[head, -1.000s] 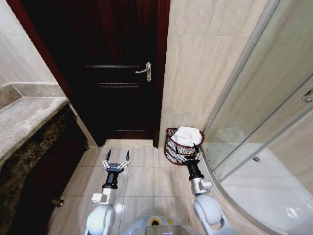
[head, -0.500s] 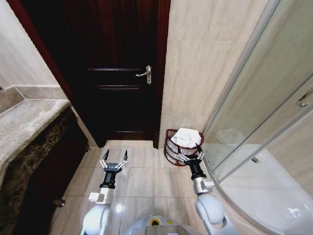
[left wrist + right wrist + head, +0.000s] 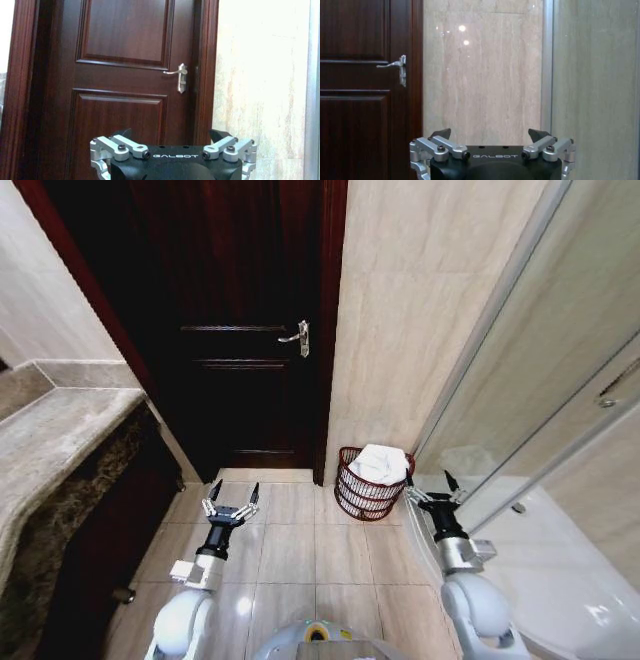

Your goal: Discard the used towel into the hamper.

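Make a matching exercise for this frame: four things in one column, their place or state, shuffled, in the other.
Things:
1. towel
2. hamper
3. left end effector
4. right end effector

Place or state:
A. open, over the floor tiles before the door
B. on the floor by the wall, right of the door
C. open, beside the shower glass
D. lying in the hamper

Pairs: 1-D, 2-B, 3-A, 4-C

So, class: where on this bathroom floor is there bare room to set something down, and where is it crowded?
Bare beige floor tiles lie open between the left gripper and right gripper, from the dark wooden door toward the robot. It is crowded in the corner by the glass shower screen, where the reddish-brown wire hamper holds a white towel.
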Controlling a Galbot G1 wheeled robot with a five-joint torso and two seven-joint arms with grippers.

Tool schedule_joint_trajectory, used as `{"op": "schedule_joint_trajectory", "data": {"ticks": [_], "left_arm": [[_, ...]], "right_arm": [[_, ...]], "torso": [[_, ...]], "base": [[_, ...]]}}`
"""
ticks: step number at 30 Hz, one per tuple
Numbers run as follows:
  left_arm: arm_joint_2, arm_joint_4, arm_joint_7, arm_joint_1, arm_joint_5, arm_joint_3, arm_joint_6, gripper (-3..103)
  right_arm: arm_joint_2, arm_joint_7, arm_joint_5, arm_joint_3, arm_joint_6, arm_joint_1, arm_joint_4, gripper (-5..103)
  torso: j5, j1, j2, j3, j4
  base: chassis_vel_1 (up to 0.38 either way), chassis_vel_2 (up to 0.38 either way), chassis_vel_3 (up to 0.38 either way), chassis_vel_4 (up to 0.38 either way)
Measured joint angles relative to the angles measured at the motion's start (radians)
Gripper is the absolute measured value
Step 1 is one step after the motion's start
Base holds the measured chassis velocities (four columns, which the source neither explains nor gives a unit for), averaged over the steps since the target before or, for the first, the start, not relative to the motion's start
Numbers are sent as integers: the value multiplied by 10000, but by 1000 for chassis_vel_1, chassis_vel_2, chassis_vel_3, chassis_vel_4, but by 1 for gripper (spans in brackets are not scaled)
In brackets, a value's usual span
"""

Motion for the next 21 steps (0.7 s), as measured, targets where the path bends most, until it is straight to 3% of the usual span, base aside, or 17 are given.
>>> {"op": "schedule_joint_trajectory", "data": {"ticks": [21], "left_arm": [[-87, -190, -44, 83, 171, 63, 112, 100]], "right_arm": [[-99, 22, -90, -37, 39, -270, 326, 100]], "torso": [[1, 466, 984, 516, 1]], "base": [[0, 0, 0, 0]]}}
